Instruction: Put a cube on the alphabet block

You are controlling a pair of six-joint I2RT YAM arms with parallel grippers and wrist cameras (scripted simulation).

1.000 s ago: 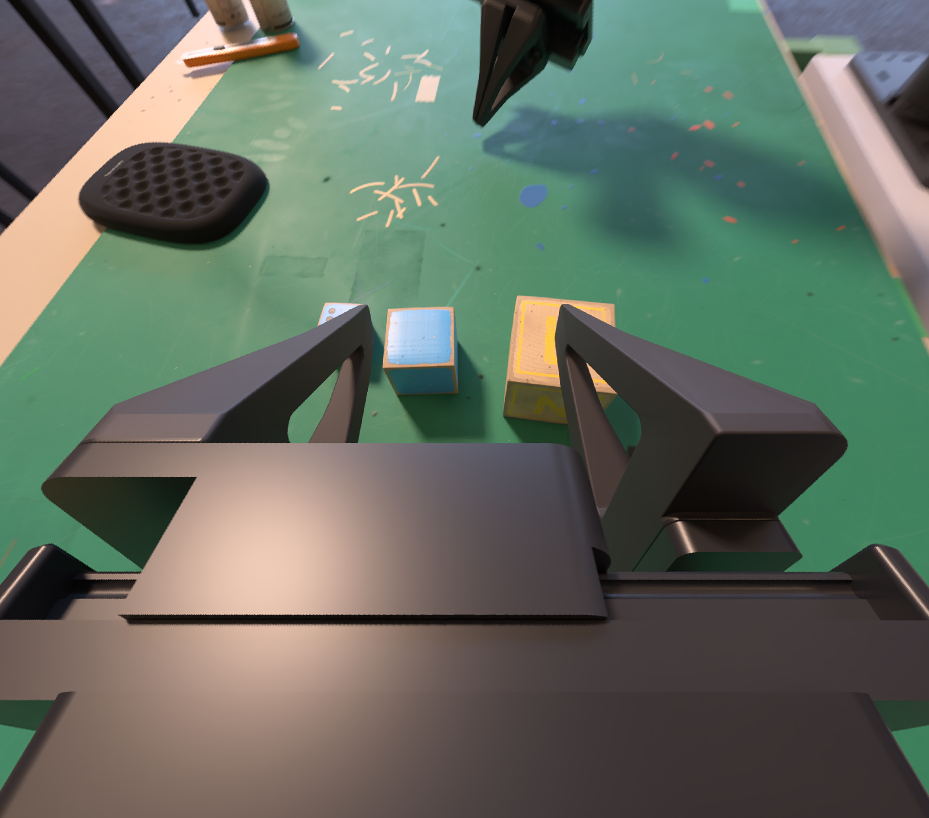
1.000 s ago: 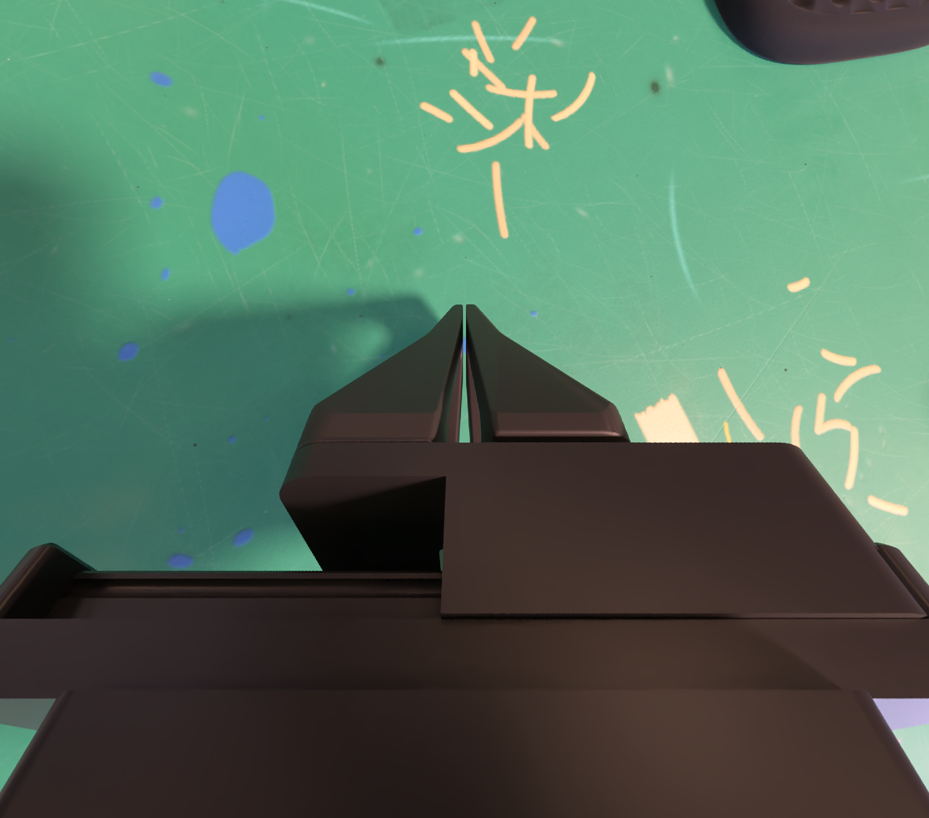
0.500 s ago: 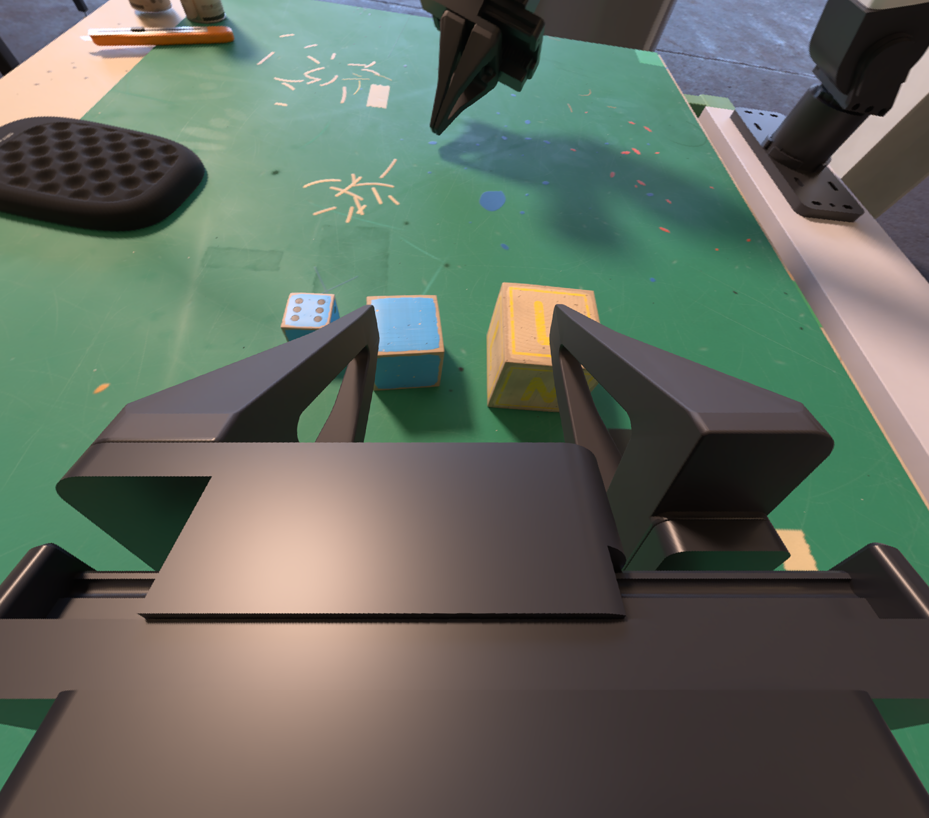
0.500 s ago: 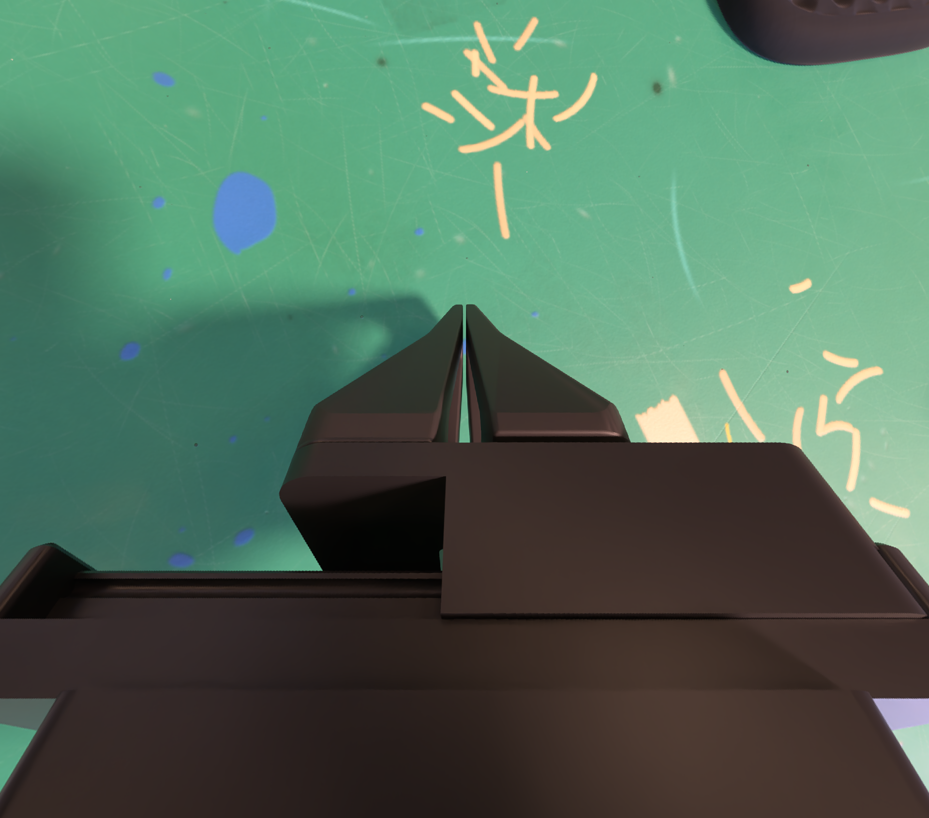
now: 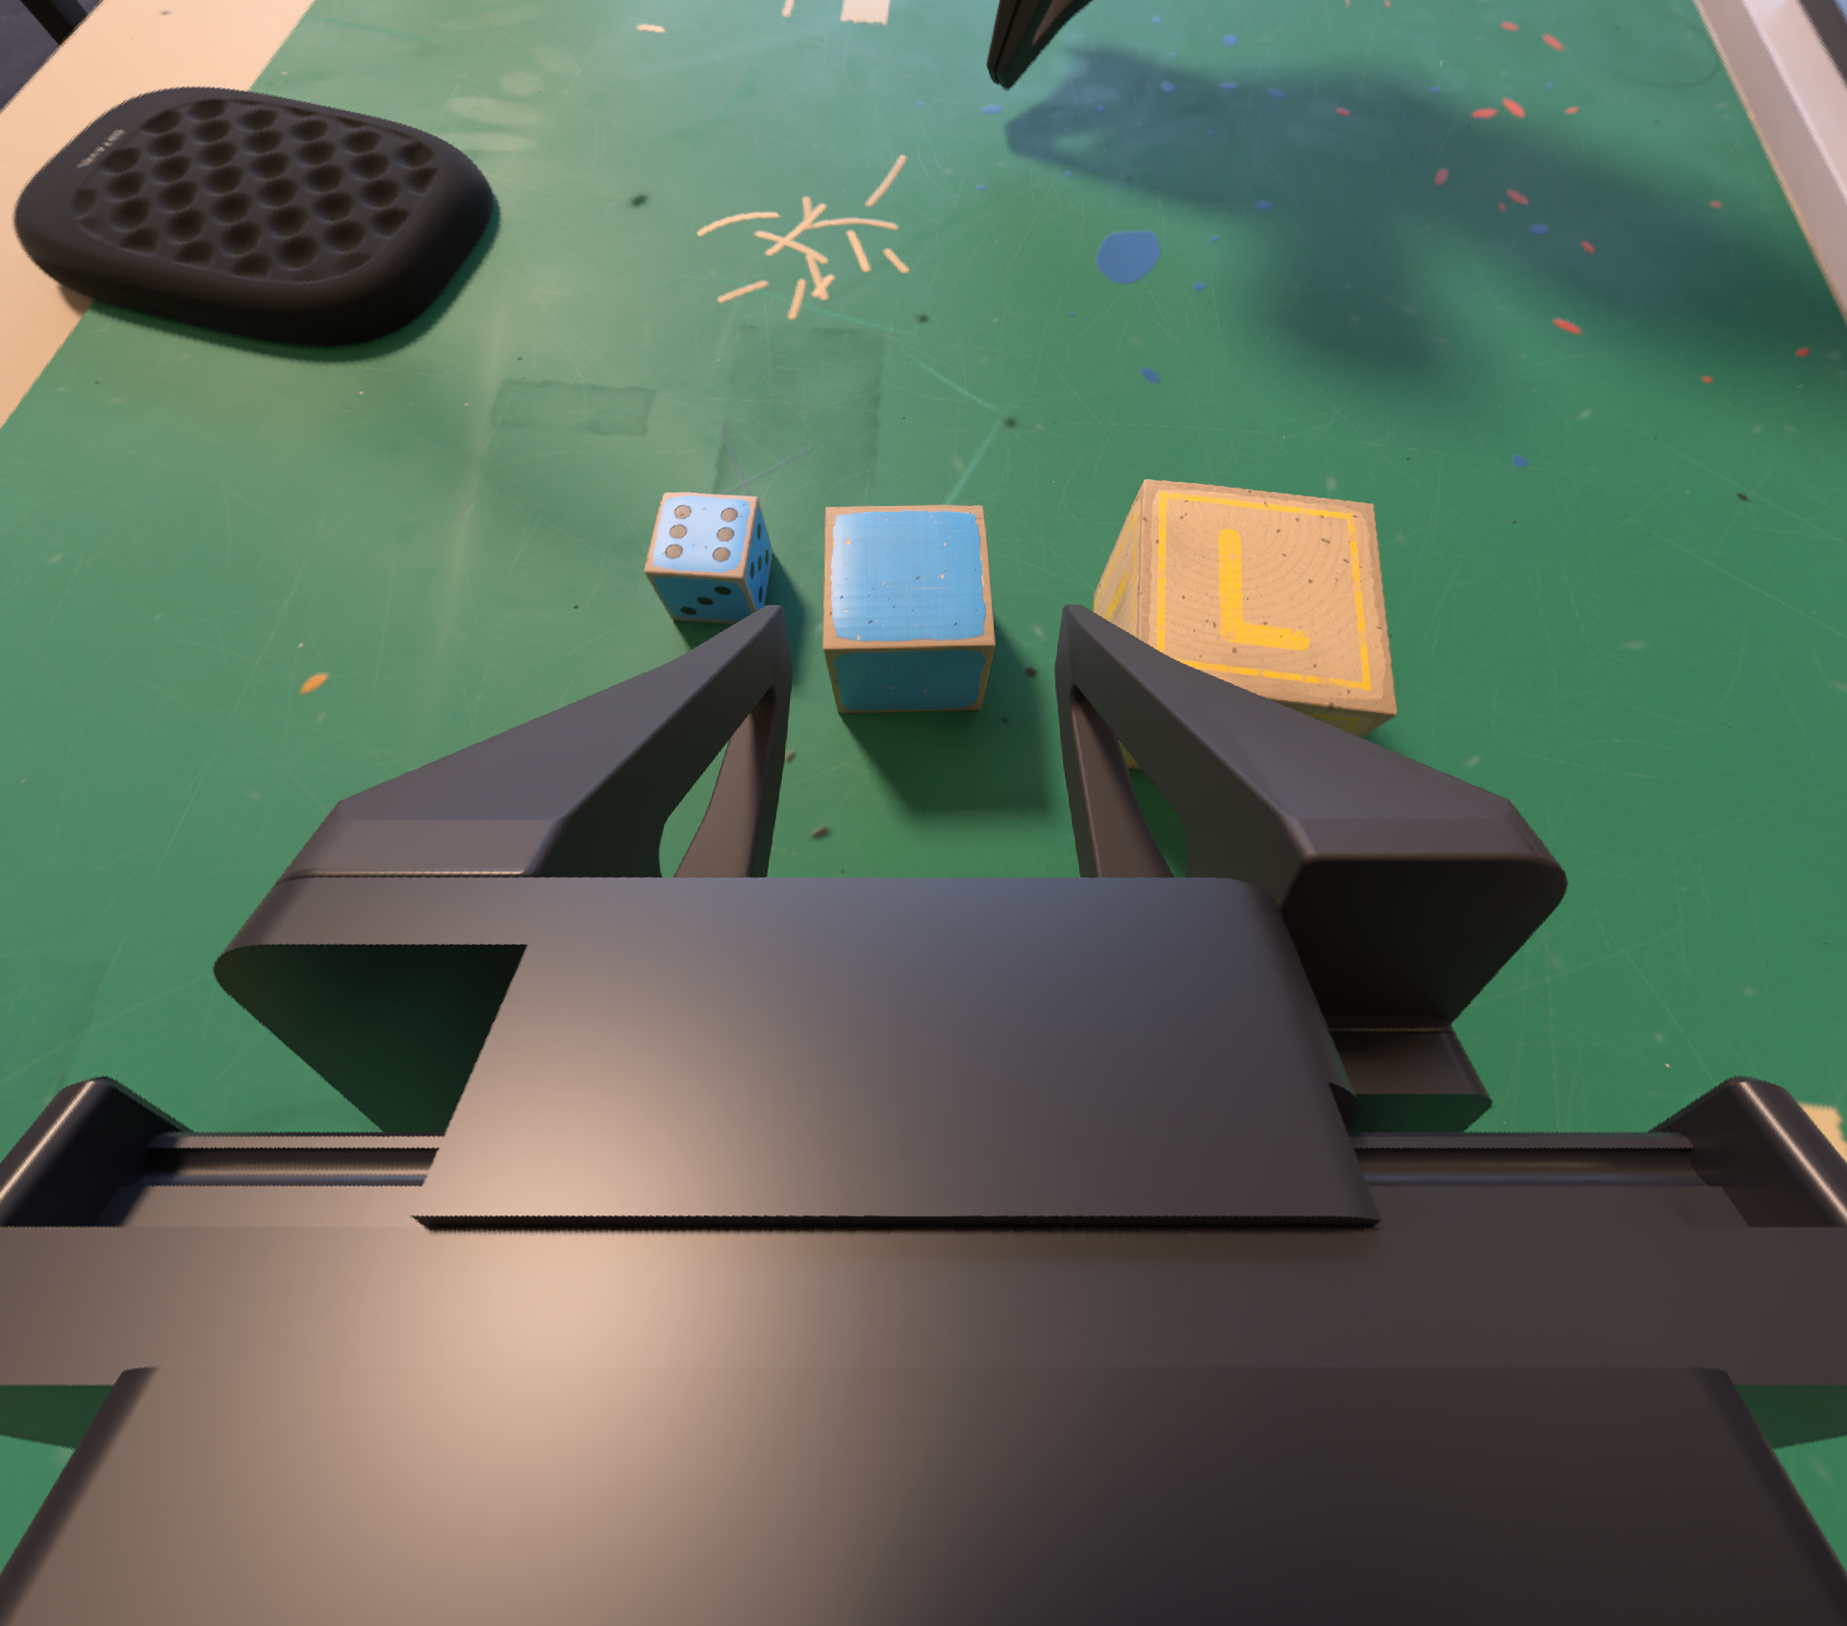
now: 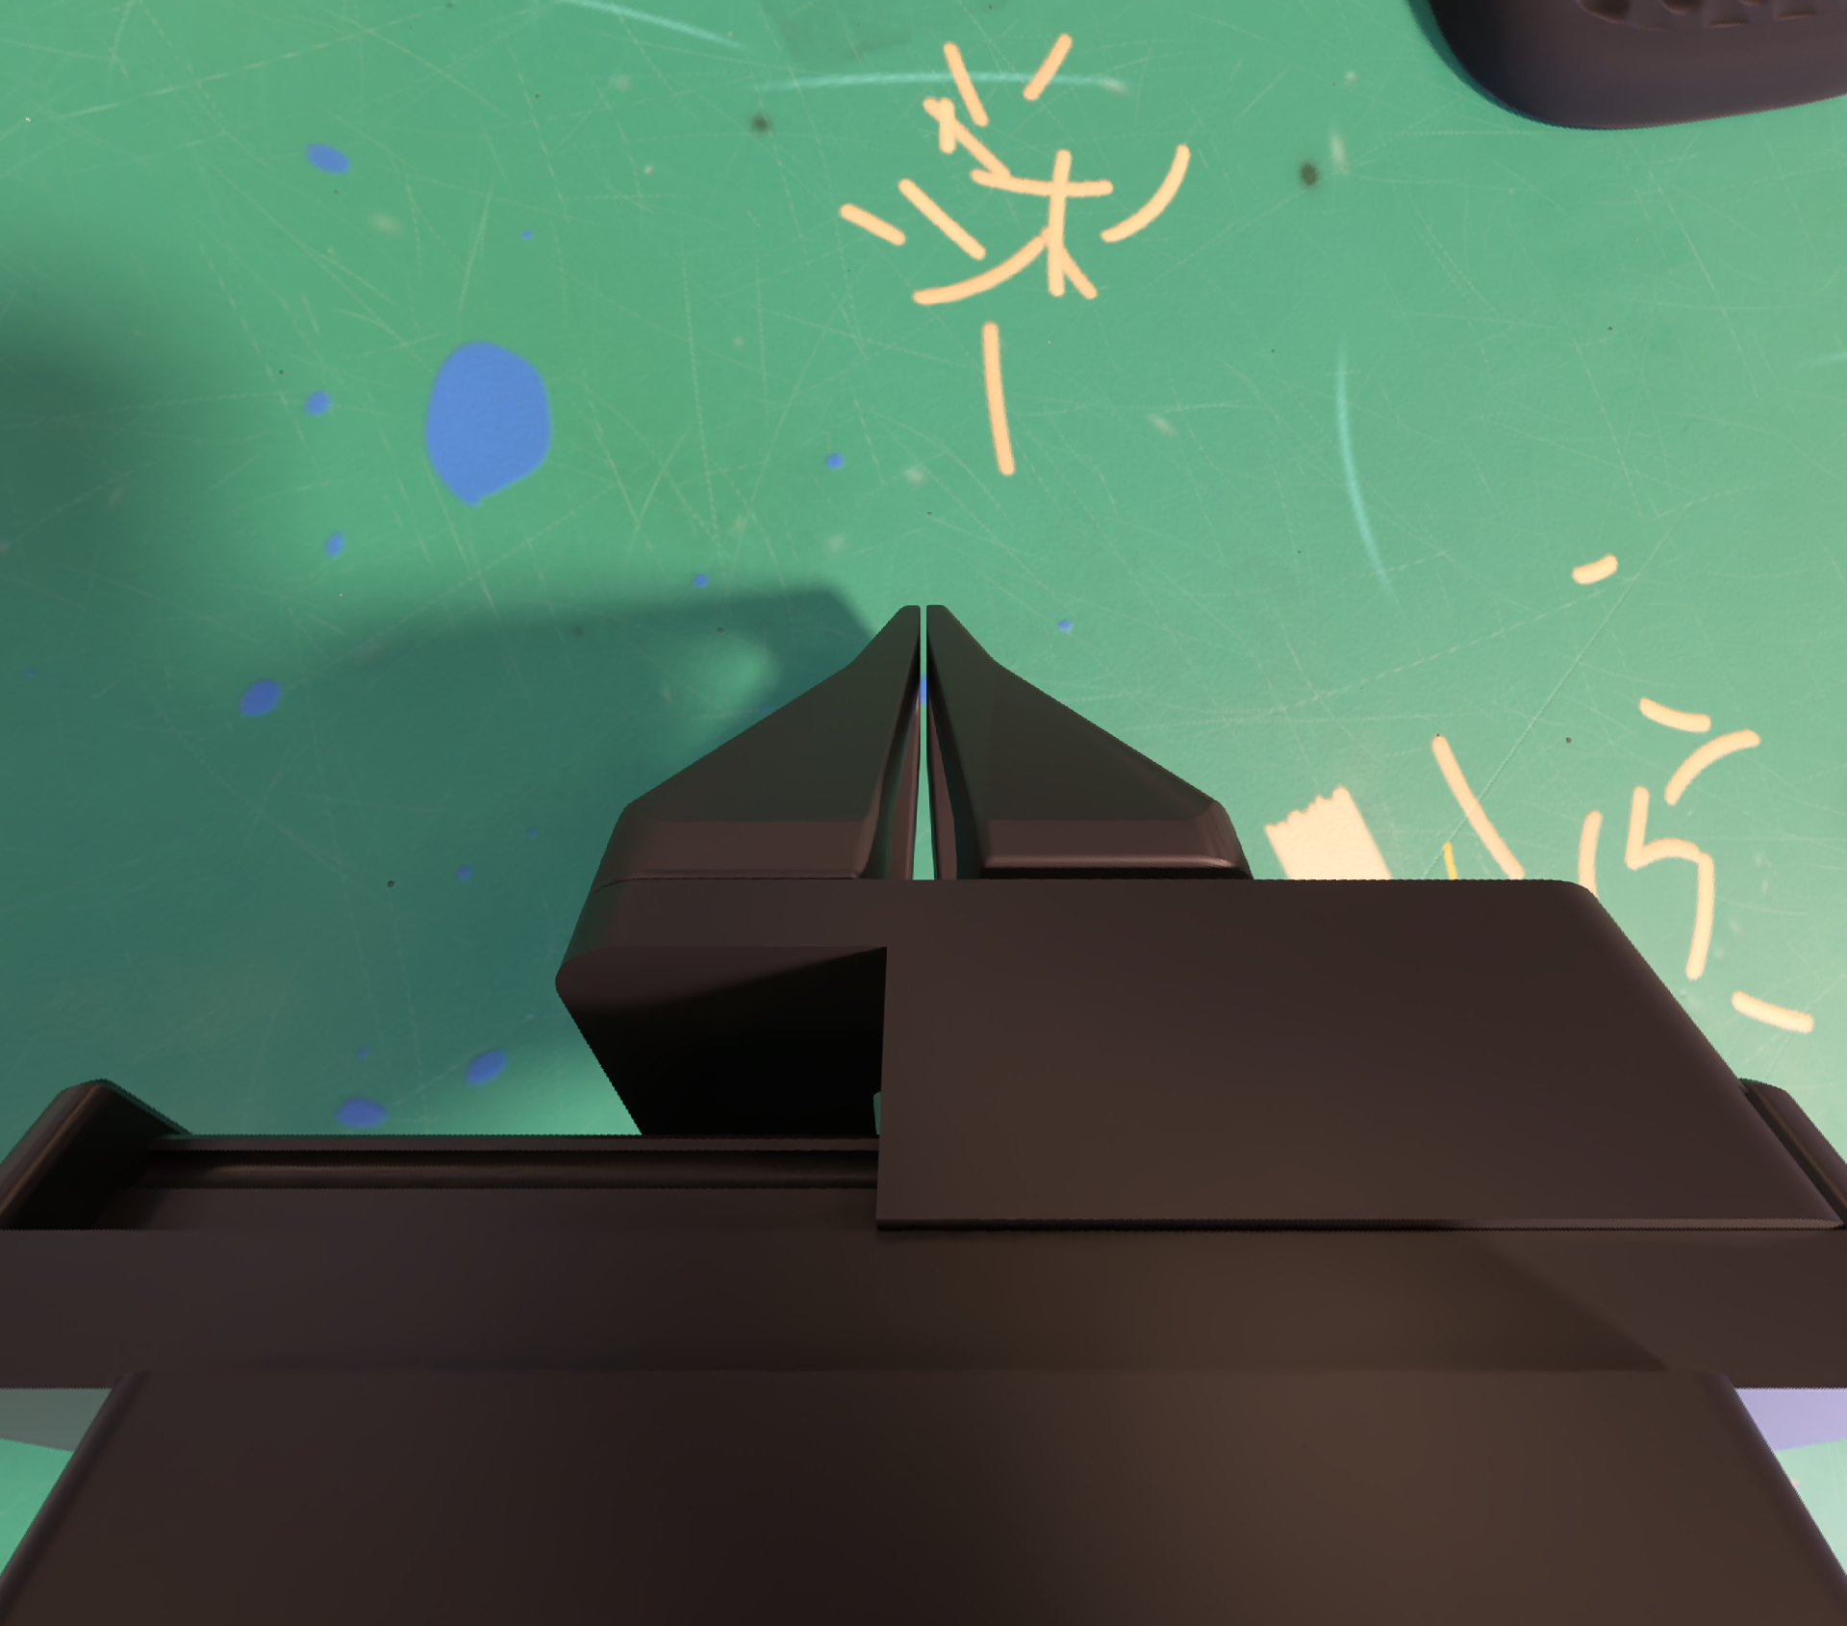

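The left claw point(image 5: 922, 623) hangs wide apart and empty over the green worktop point(image 5: 1299, 398), its fingers flanking the blue cube point(image 5: 908, 606). A die point(image 5: 710, 553) sits just left of the cube, the alphabet block point(image 5: 1261, 603) near on its right. The right claw point(image 6: 922, 610) is pinched narrow, empty, above bare worktop.

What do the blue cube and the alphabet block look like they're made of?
Blue cube: likely wood with matte blue paint, since bare tan edges show and the paint is speckled. Alphabet block: unpainted wood, with ring grain visible on top and yellow painted markings. Both look hard and dull, not glossy.
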